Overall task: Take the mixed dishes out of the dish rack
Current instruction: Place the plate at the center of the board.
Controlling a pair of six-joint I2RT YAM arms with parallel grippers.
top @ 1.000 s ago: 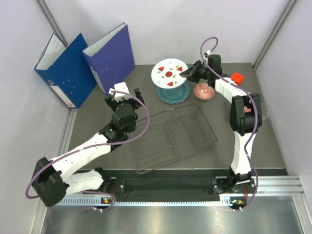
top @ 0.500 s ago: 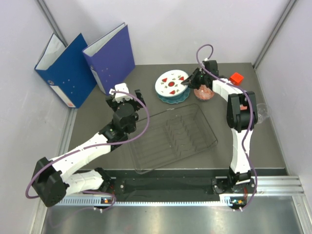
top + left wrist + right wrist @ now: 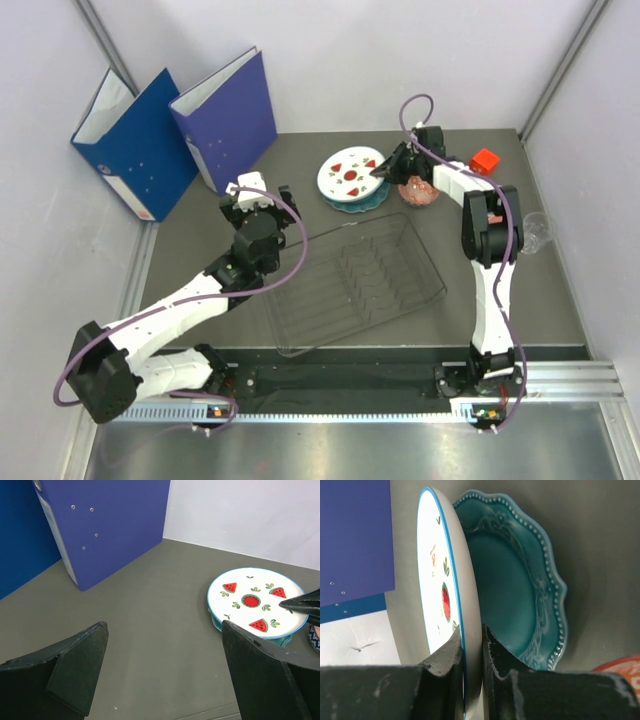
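- The gray table holds all the things.
- Two big binders stand at the back left. One is the blue binder, and the purple binder is right next to it.
- The dish rack sits in the middle of the table, between the two arms. It is made of thin dark wire.
- The left claw hangs by the rack's back left corner. It is wide open and has nothing in it.
- The white plate has red melon slices painted on it. It is just over the teal plate, tipped a bit, behind the rack.
- The right claw is pinching the white plate by its right edge.
- The teal plate lies flat on the table under the white one.
- The small red bowl sits just to the right of the plates.
- A clear glass is near the right wall. It is hard to see.
- The little red block is at the back right.
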